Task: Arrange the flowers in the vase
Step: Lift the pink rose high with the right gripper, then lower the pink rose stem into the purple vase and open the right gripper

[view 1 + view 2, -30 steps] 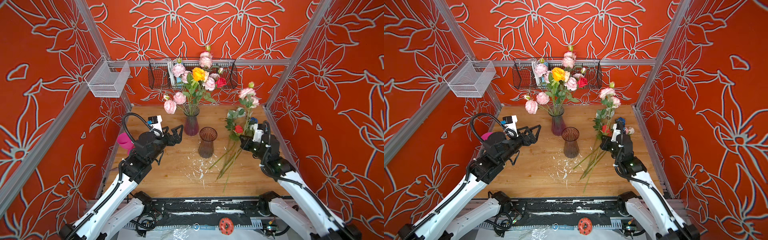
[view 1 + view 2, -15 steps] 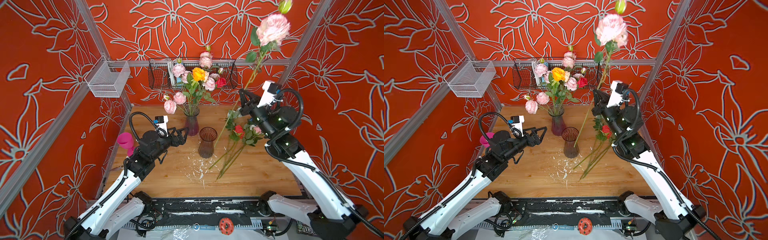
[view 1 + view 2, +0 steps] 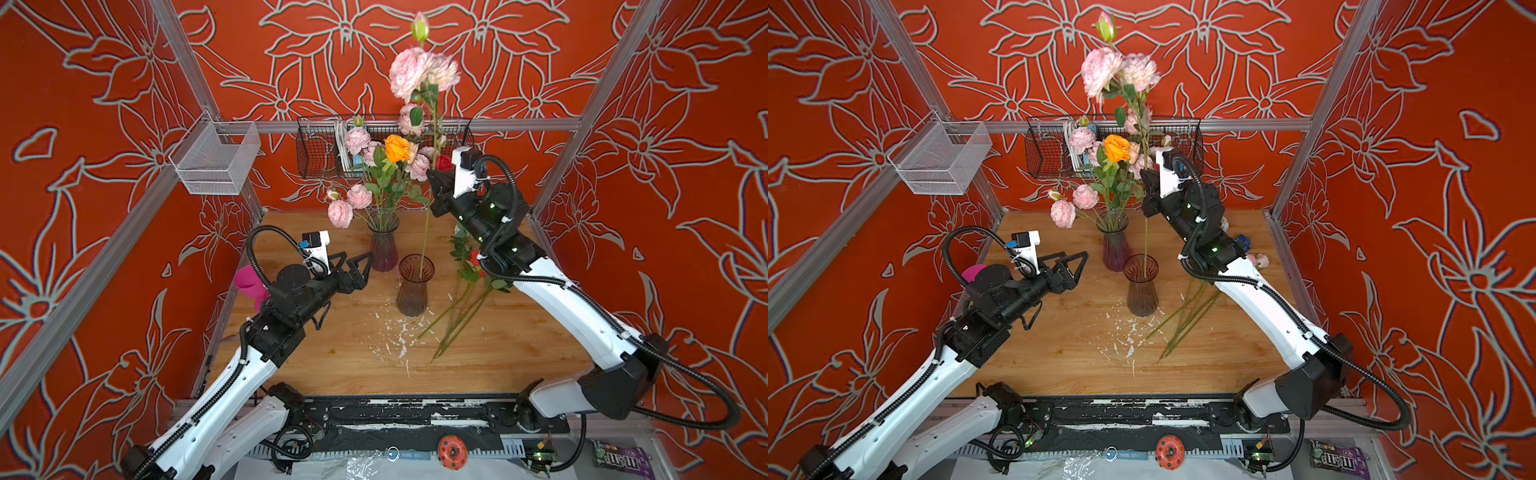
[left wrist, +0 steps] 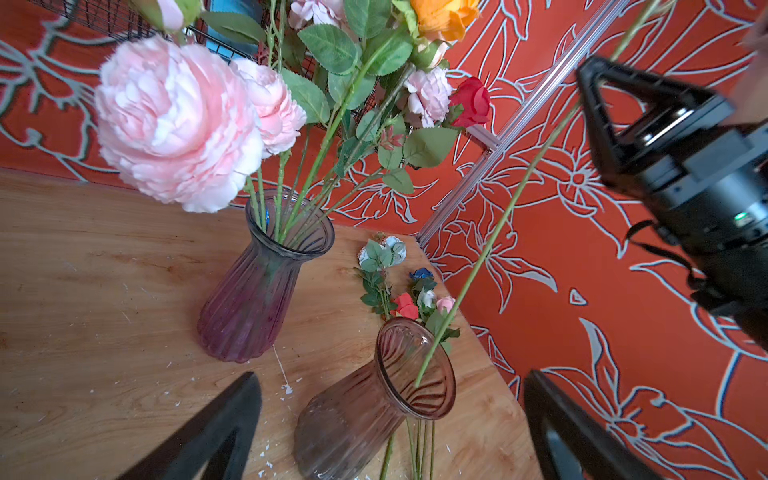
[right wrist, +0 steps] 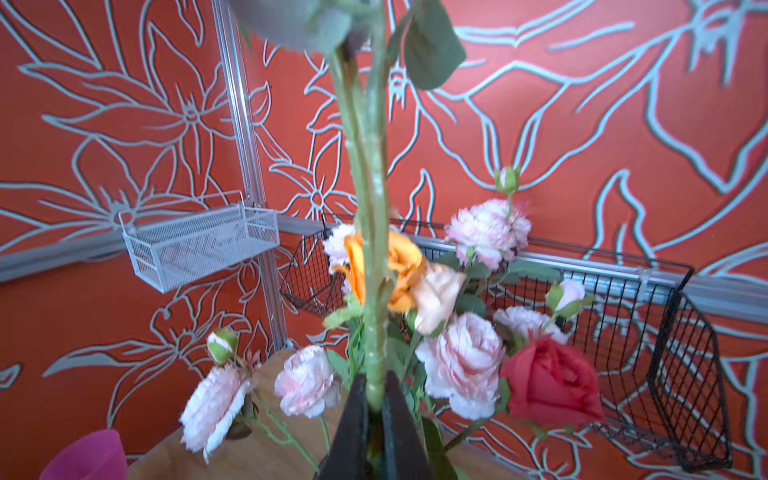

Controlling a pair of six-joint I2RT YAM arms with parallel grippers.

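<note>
- Black left gripper spread wide, empty, beside purple ribbed glass vase holding bouquet
- Brown ribbed glass vase: tall pink peony-like flower has its stem tip inside the mouth; lower straight, release once deep
- Right gripper clenched on that stem
- Count: two vases, one held flower, roughly five loose flowers on wooden table

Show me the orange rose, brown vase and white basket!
orange rose [image 3: 397,147], in a top view, on its petals.
brown vase [image 3: 411,295], in a top view, on its ribbed body.
white basket [image 3: 214,172], in a top view, on its mesh wall.
</note>
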